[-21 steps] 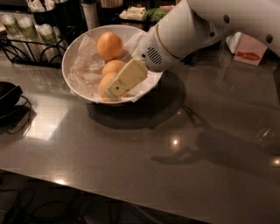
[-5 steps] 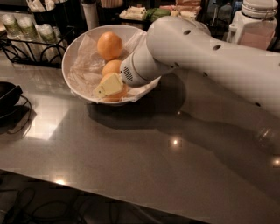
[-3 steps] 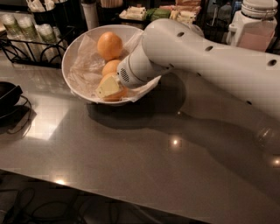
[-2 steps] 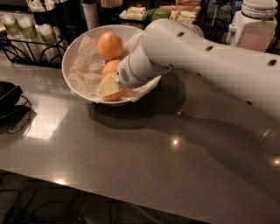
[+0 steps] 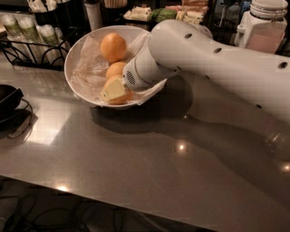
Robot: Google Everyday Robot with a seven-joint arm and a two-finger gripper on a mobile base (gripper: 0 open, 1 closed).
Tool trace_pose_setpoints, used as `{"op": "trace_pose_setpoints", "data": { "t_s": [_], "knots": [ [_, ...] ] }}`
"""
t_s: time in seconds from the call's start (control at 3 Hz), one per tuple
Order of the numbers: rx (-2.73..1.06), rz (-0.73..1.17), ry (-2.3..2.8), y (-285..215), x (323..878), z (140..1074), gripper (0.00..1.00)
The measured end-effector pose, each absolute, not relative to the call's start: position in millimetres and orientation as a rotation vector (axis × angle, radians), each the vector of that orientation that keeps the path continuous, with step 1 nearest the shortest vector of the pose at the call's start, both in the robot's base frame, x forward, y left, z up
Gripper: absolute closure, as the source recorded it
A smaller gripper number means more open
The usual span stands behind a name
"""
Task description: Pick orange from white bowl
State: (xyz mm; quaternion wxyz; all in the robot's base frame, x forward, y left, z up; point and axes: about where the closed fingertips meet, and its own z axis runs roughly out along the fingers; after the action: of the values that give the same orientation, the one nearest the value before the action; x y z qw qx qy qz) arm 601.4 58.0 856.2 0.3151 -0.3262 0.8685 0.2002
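The white bowl (image 5: 67,64), lined with crinkled paper, stands at the back left of the grey table (image 5: 136,167). It holds three fruits. The orange (image 5: 126,96) lies at the bowl's front. A second one (image 5: 115,69) sits just behind it, and a rounder, deeper-orange fruit (image 5: 113,46) at the back. My gripper (image 5: 114,89) reaches in from the right, down inside the bowl, its cream tip lying against the front orange and covering most of it. The white arm (image 5: 204,59) crosses the bowl's right rim.
A small black dish (image 5: 8,99) with a cable sits at the left table edge. A black wire rack (image 5: 31,43) with bottles stands behind the bowl on the left. A lidded jar (image 5: 265,25) and packets (image 5: 158,12) line the back.
Seven seconds ago the gripper hovered higher over the front orange. It has since lowered into the bowl onto it. Over the last second nothing has visibly moved.
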Motion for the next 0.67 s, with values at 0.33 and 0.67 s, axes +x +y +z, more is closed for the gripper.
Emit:
{"op": "trace_pose_setpoints", "data": {
  "t_s": [0.33,0.67],
  "knots": [
    [-0.879,0.525,2.25,55.2,598.7,870.0,1.0],
    [-0.906,0.503,2.177,46.0,590.5,901.9,1.0]
  ]
}}
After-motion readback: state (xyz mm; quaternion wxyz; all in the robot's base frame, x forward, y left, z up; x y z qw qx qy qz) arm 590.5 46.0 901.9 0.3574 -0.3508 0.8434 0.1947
